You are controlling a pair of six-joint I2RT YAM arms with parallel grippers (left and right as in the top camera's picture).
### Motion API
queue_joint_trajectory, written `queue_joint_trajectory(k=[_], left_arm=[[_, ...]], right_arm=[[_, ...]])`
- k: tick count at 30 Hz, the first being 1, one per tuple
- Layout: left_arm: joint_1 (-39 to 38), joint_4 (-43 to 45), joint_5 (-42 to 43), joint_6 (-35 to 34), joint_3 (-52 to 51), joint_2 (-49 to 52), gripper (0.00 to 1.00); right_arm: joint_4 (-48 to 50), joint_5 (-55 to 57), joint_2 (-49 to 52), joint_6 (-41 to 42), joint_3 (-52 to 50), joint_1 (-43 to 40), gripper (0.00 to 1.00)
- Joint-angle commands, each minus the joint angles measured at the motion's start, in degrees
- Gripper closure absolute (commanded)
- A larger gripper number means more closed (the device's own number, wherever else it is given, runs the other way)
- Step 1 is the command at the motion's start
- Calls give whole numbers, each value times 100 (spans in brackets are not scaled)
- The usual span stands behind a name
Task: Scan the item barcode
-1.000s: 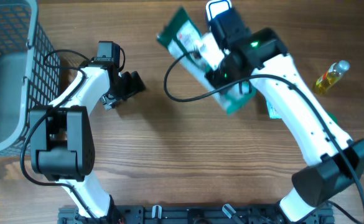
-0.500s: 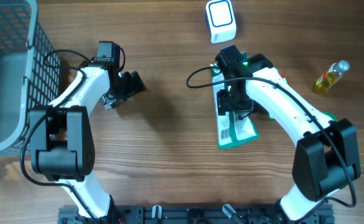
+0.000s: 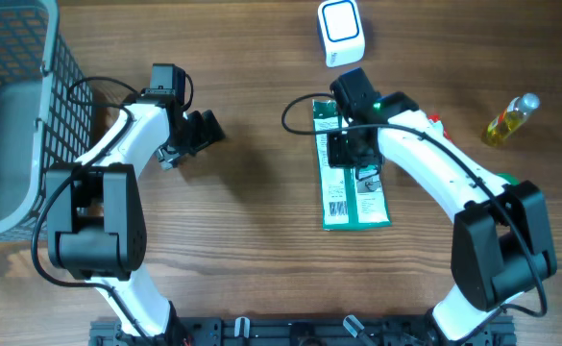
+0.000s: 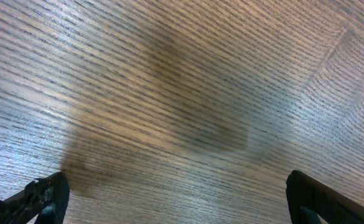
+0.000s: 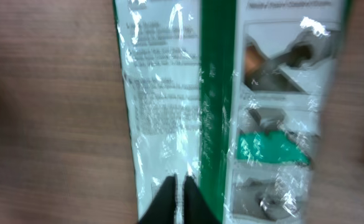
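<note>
Overhead and wrist views: we are looking down on a wooden table (image 3: 261, 259) over which the green packet (image 3: 355, 207) is being held up by the right gripper, back side up, right of centre, with its long side running from far to near. The white scanner (image 3: 341, 33) is sitting just beyond the packet's far end, apart from it. The right gripper (image 3: 348, 152) is reaching down over the far half of the packet, and in its wrist view we are seeing its dark fingertips (image 5: 169, 198) pressed together with no gap between them, over the glossy white film beside the packet's green stripe (a fold of film is pinched between them). The left gripper (image 3: 202, 132) is hanging over bare wood on the left, well apart from the packet, with its jaws standing wide and nothing between them. A wire basket (image 3: 26, 38) is occupying the far left corner, and a small bottle of yellow liquid (image 3: 511, 118) is lying toward the far right.
</note>
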Motion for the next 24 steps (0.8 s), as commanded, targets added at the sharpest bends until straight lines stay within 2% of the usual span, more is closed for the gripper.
queue_joint_trajectory(k=[1, 5, 7, 13, 17, 24], left_arm=[[-4, 0, -55, 9, 44, -70, 0], [-4, 0, -55, 7, 44, -70, 0], [-4, 0, -55, 7, 44, -70, 0], [0, 0, -55, 9, 44, -70, 0], [0, 0, -55, 9, 44, -70, 0], [0, 0, -55, 9, 44, -70, 0]], right_arm=[[710, -258, 24, 317, -610, 13, 90], [1939, -7, 35, 890, -1423, 13, 82], [1934, 197, 33, 1189, -1515, -7, 83], [1685, 372, 31, 1187, -1510, -170, 83], [1379, 442, 31, 704, -1504, -542, 83], [1080, 363, -282, 485, -1239, -807, 78]])
